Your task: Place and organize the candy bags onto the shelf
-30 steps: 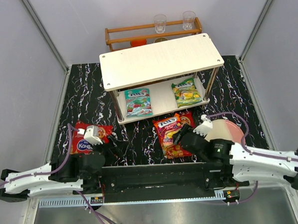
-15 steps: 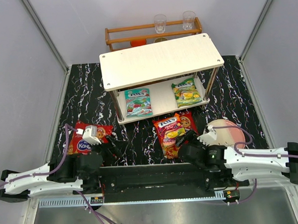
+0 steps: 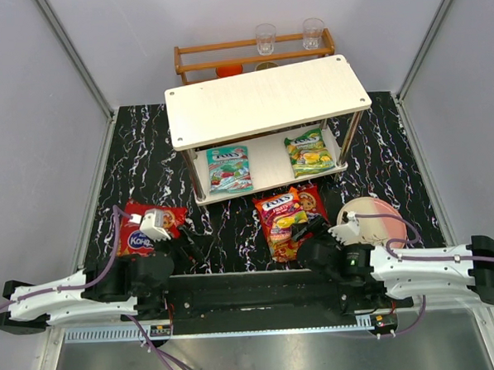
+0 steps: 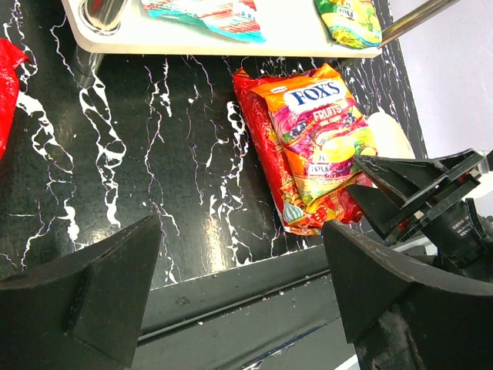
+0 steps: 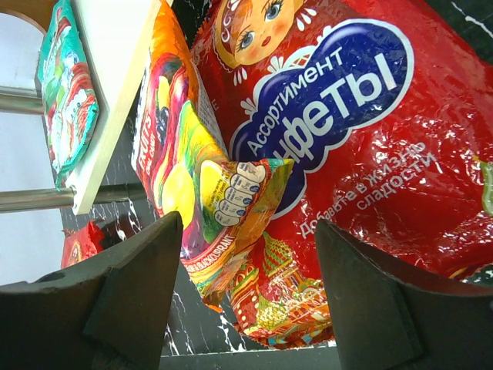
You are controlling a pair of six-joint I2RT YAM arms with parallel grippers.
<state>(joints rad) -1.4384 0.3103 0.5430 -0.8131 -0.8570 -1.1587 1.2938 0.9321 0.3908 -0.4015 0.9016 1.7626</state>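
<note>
The white two-tier shelf [image 3: 267, 101] holds a teal candy bag [image 3: 229, 168] and a green-yellow one [image 3: 310, 151] on its lower board. In front of it a small red-orange bag [image 3: 282, 218] lies on top of a large red bag [image 3: 311, 200]. In the right wrist view my right gripper [image 5: 250, 301] stands open, with the near ends of the small bag [image 5: 189, 169] and the large red bag [image 5: 347, 131] between its fingers. A second large red bag [image 3: 141, 228] lies at the left. My left gripper [image 4: 243, 285] is open and empty beside it, well above the table's near edge.
A pink-and-cream plate [image 3: 377, 215] lies right of the stacked bags, partly under the right arm. A brown wooden rack [image 3: 252, 52] with two glasses stands behind the shelf. Grey walls close in both sides. The arms' black base rail [image 3: 252, 288] runs along the near edge.
The right arm has dropped lower; its gripper now faces the stacked bags from the near side. The left arm has barely moved.
</note>
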